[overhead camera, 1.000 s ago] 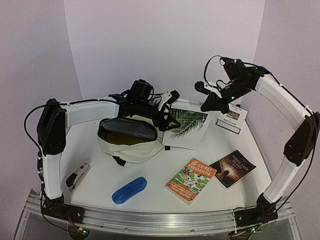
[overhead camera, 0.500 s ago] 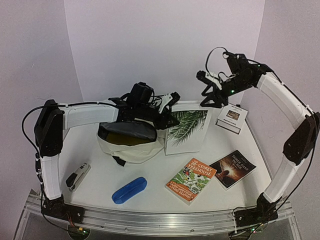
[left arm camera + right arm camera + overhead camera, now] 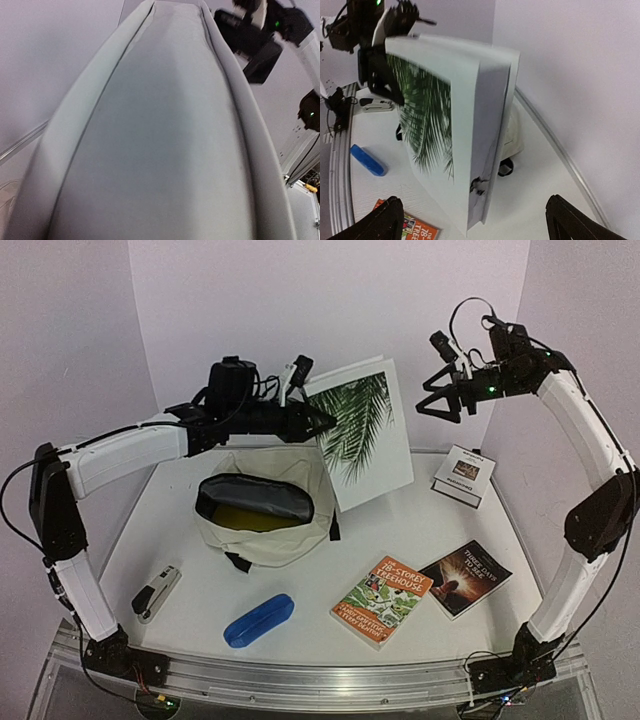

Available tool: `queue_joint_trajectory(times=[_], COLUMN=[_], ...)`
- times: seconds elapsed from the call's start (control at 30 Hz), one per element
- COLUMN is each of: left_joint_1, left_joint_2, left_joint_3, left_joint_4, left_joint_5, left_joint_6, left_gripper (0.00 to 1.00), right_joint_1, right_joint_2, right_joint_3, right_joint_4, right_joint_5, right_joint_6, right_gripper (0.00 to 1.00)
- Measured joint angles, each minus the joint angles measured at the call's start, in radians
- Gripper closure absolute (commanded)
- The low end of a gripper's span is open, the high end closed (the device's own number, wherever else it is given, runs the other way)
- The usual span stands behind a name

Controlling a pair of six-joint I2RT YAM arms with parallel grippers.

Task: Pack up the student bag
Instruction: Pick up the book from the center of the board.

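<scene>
Your left gripper (image 3: 308, 420) is clamped on the top corner of the palm-leaf book (image 3: 365, 435), judging from the overhead view; its wrist camera shows only the book's pale surface, not the fingers. The book hangs upright and a little tilted, up behind the bag's right side and off the table (image 3: 420, 530). Your right gripper (image 3: 437, 400) has its jaws wide apart and empty, in the air further right of the bag, facing the book.

The bag (image 3: 262, 545) lies on the table below the left gripper, mouth open upward. You appear to be mid-carry on the first book. Next, grip its free right edge with your right gripper, then swing it forward over the mouth, turn an edge down, and lower it in; the soft rim may fold inward.
</scene>
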Motion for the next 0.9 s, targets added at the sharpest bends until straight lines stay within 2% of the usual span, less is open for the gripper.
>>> queue_joint_trajectory(times=[0.27,0.33,0.4,0.5,0.53,0.57,0.77,0.83,0.9], left_joint_1=[-0.003,-0.007,-0.008,-0.008,-0.008,-0.008,0.0,0.002,0.006], left_joint_2=[-0.135,-0.138,-0.137,-0.138,-0.138,-0.14,-0.148,-0.153,-0.158], left_joint_3=[-0.012,-0.012,-0.014,-0.023,-0.028,-0.036,-0.111,-0.142,-0.176], left_joint_4=[0.003,0.0,-0.006,0.005,0.024,0.048,0.168,0.214,0.262], left_joint_5=[0.125,0.148,0.156,0.182,0.184,0.183,0.15,0.138,0.128], left_joint_6=[-0.097,-0.115,-0.134,-0.166,-0.18,-0.196,-0.296,-0.334,-0.372], left_gripper=[0.66,0.64,0.61,0.54,0.5,0.46,0.36,0.38,0.46], right_joint_1=[0.043,0.07,0.094,0.117,0.117,0.116,0.115,0.115,0.115], right_joint_2=[0.0,0.0,0.001,0.007,0.011,0.017,0.052,0.06,0.065], right_joint_3=[-0.052,-0.051,-0.045,-0.015,-0.003,0.008,0.028,0.018,0.008], right_joint_4=[-0.109,-0.137,-0.163,-0.19,-0.195,-0.2,-0.158,-0.119,-0.07], right_joint_5=[-0.126,-0.149,-0.174,-0.206,-0.217,-0.236,-0.327,-0.349,-0.367], right_joint_6=[-0.073,-0.084,-0.092,-0.056,-0.041,-0.02,0.19,0.267,0.34], right_gripper=[0.04,0.18,0.36,0.68,0.72,0.73,0.81,0.81,0.81])
